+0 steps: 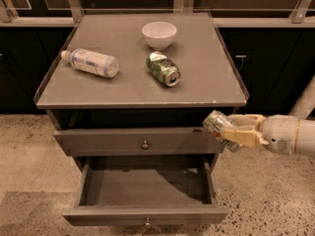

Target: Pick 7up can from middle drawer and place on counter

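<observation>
The 7up can is held clamped in the gripper at the right, just below the counter and above the open middle drawer.

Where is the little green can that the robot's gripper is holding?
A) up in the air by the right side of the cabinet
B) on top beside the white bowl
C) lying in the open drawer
A: the gripper holds the 7up can in the air off the cabinet's right side, above the open middle drawer and not yet on the counter.
</observation>
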You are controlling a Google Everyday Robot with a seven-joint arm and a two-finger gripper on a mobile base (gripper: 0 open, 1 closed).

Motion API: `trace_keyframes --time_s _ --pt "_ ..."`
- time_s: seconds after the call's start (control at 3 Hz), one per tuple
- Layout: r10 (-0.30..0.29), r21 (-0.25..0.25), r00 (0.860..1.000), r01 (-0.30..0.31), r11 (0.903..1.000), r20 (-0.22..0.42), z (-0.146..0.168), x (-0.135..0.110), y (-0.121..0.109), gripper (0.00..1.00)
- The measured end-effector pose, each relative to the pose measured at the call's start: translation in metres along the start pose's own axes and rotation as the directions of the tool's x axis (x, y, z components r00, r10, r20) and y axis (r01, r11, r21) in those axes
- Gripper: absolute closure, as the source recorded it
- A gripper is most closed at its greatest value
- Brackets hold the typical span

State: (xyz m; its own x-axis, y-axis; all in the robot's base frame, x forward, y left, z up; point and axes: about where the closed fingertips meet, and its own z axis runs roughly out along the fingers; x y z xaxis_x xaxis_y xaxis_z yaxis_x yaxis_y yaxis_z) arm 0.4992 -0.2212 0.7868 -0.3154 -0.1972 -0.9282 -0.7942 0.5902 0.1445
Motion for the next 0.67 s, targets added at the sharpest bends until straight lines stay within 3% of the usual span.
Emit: trace_keyframes --time_s 0.33,0.67 --pt "-0.058 0.024 0.998 0.058 0.9980 -0.014 -0.009 -0.021 -0.002 1.00" --pt "-0.183 0.025 0.981 0.185 0.9824 -0.065 -0.017 -0.069 -0.001 1.00"
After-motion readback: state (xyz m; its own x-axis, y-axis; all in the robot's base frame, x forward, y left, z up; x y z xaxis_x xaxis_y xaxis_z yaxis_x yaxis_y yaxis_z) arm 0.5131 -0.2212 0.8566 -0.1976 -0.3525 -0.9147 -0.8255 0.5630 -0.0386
